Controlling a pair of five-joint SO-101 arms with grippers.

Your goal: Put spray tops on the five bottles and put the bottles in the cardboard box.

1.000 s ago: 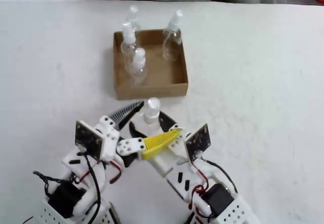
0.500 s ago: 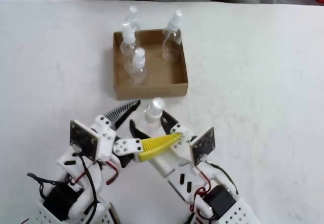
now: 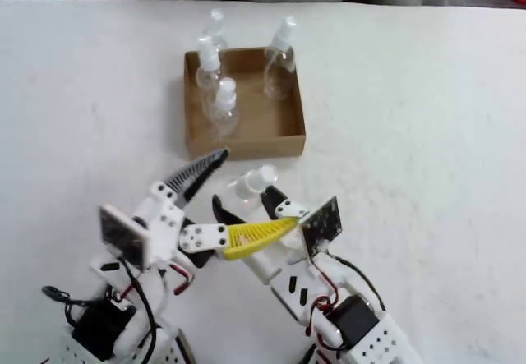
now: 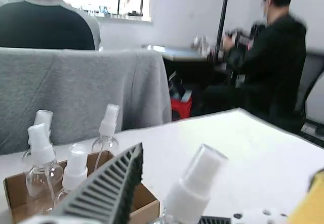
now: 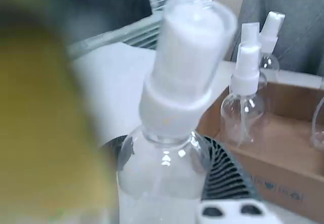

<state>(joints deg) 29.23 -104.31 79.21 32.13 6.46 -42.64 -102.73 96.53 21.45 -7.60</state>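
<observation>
My right fingers [image 3: 271, 200] are clenched on the belly of the fifth spray bottle [image 3: 249, 185], which is tilted just in front of the cardboard box [image 3: 246, 146]. My left fingers [image 3: 197, 177] stand spread wide either side of it. It looks light, thin-walled and slick, so I should hold the body, not the spray top [image 3: 265, 173]. Three capped bottles [image 3: 223, 105] stand inside the box. A fourth bottle [image 3: 215, 25] is at its far-left corner, inside or behind I cannot tell.

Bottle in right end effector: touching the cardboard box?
Apart. High view shows a strip of bare table between the bottle and the cardboard box front wall.
</observation>
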